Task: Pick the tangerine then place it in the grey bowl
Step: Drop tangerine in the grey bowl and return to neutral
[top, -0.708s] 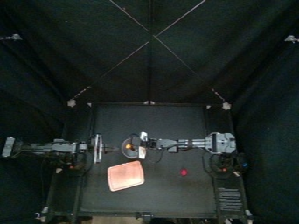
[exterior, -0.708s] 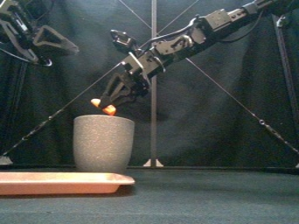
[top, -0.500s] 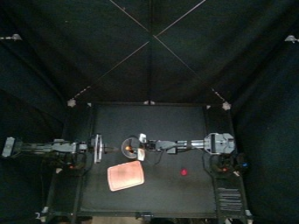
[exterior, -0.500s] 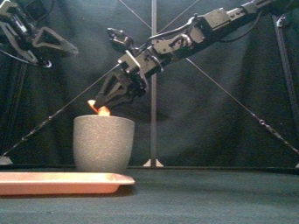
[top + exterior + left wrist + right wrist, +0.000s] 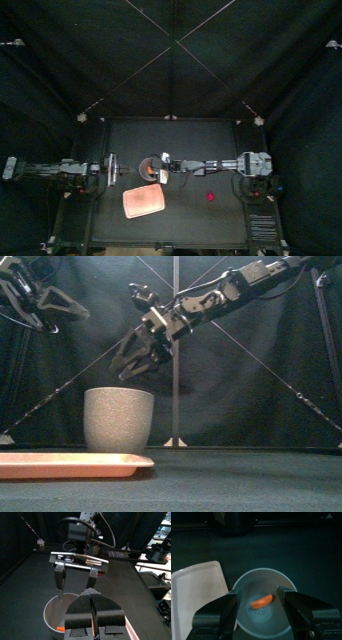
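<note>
The tall grey speckled cup [image 5: 119, 419] stands upright on the table behind the pink tray. The orange tangerine [image 5: 262, 602] lies at the bottom of the cup [image 5: 246, 582], loose. My right gripper [image 5: 134, 362] hangs open and empty a little above the cup's rim, its jaws spread over the mouth [image 5: 258, 593]. A sliver of the tangerine [image 5: 61, 629] shows inside the cup [image 5: 52, 613] in the left wrist view, below the right gripper [image 5: 75, 577]. My left gripper [image 5: 47, 301] rests shut, high at the left, apart from the cup.
The flat pink tray [image 5: 143, 203] lies in front of the cup, near the table's front edge [image 5: 67, 464]. A small red toy [image 5: 209, 197] sits on the table to the right of the tray.
The right gripper let go of the tangerine, which dropped into the cup and out of the front view. The gripper then rose slightly above the rim. The left arm stayed still.
</note>
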